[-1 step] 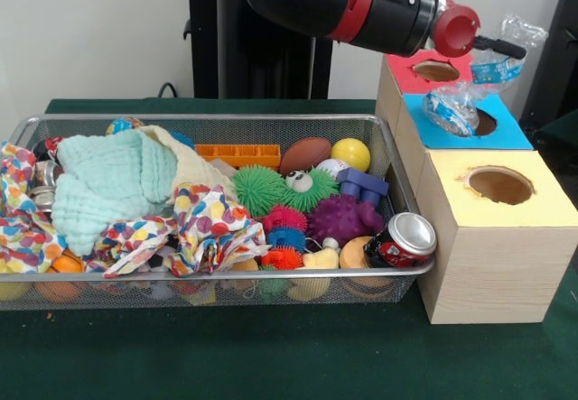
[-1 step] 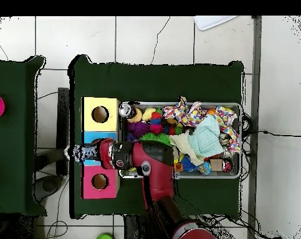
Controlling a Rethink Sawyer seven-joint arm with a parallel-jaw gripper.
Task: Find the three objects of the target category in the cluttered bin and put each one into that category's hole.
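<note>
Crushed clear plastic bottle [image 1: 470,88] with a blue label hangs above the row of boxes, over the blue-topped box [image 1: 519,134], its lower end just at or touching that box's hole [image 1: 485,122]. Long axis runs tilted, upper end toward the gripper [image 1: 502,49], lower end down toward the hole. The gripper sits at the bottle's upper end and seems to grip it there; how wide it stands is hidden by the crumpled plastic, so cannot tell.

Key relation: bottle lies below and slightly to picture-left of the gripper in the front view, nearly over the blue hole but not upright. Judgement: the bottle needs to tip nearer vertical to drop in cleanly.

Neighbours: red-topped box [image 1: 411,79] behind, yellow-topped box [image 1: 542,210] in front. Wire bin [image 1: 226,283] lies beside the boxes; a soda can [image 1: 402,240] lies at the bin's near corner by the yellow box.
</note>
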